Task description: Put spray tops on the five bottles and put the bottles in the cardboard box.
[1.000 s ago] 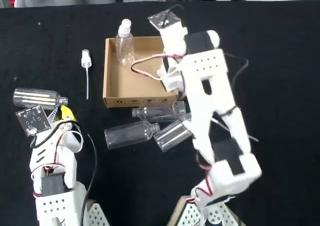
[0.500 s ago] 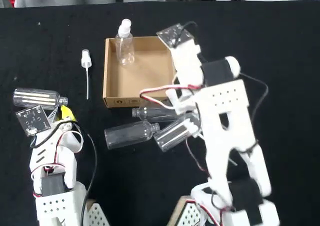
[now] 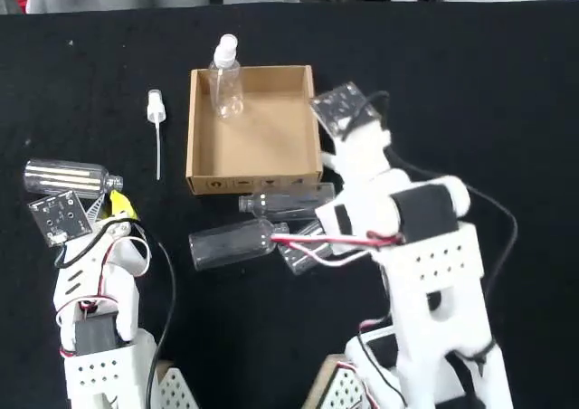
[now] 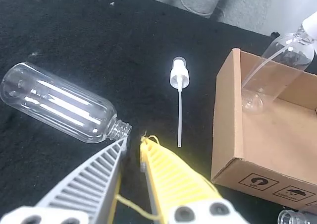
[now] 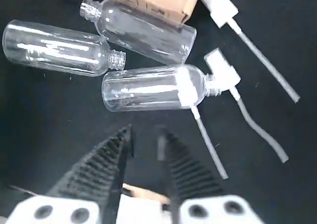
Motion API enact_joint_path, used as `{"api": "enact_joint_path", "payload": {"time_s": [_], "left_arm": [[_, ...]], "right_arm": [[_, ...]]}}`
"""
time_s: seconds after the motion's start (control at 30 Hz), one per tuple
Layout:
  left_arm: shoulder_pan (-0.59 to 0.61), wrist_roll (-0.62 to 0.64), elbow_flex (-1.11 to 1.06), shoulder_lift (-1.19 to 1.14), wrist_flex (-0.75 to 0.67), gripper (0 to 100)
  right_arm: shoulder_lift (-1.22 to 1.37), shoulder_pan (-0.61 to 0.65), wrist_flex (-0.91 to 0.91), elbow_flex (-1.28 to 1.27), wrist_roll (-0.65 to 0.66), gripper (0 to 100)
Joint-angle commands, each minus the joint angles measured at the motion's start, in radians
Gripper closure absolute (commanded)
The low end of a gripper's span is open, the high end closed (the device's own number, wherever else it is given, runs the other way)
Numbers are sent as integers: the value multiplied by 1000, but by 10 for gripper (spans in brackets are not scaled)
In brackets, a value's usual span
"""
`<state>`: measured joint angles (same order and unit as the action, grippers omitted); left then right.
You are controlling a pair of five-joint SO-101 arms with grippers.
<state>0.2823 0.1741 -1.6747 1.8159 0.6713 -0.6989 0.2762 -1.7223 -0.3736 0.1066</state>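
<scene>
In the high view your right arm [image 3: 434, 264] lies across the lower centre of the frame. It hides part of the cluster of bottles just below the cardboard box [image 3: 253, 185].

The right wrist view shows that cluster plainly:
- **Bottles:** The upper bottle [image 5: 141, 30] lies beside the box's corner. The open-necked bottle [image 5: 57, 48] is at upper left, and the nearest bottle [image 5: 148, 87] is at centre.
- **Spray tops:** The far spray top [image 5: 218, 6] is at upper right. The bent-tube spray top [image 5: 223, 75] sits at the nearest bottle's neck. The crossing spray top [image 5: 187, 87] lies over that bottle's shoulder, with its tube running toward lower right. You cannot tell whether either of these last two is seated on the neck.

Your right gripper [image 5: 144, 137] hangs just below the nearest bottle in that view, apart from it. Its black fingers stand a narrow gap apart with nothing between them.

Your left gripper [image 4: 133, 142] has its grey and yellow fingers a slit apart and empty. Its tips are just beside the neck of the lone bottle [image 4: 59, 110], which lies on its side on the black table [image 3: 507, 83].

The loose spray top [image 4: 178, 78] lies between that bottle and the box, touching neither. One finished bottle [image 4: 277, 55], with its spray top on, leans in the box's upper left corner as the high view shows it.
</scene>
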Motion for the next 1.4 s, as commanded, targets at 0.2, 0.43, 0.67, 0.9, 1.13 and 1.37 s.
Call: {"api": "enact_joint_path", "payload": {"time_s": [0.2, 0.43, 0.67, 0.9, 1.13, 1.37], "left_arm": [[10, -8, -25, 8, -20, 964], [10, -8, -25, 8, -20, 964], [10, -8, -25, 8, -18, 964], [10, -8, -25, 8, -18, 964], [10, -8, -25, 8, -18, 964], [10, -8, -25, 8, -18, 964]], "right_arm": [[-68, -38, 52, -154, -419, 754], [-68, -38, 252, -318, -562, 723], [-62, -38, 430, -403, -652, 723], [-62, -38, 546, -460, -677, 723], [-48, -38, 635, -506, -677, 723], [142, -43, 632, -443, -740, 723]]}}
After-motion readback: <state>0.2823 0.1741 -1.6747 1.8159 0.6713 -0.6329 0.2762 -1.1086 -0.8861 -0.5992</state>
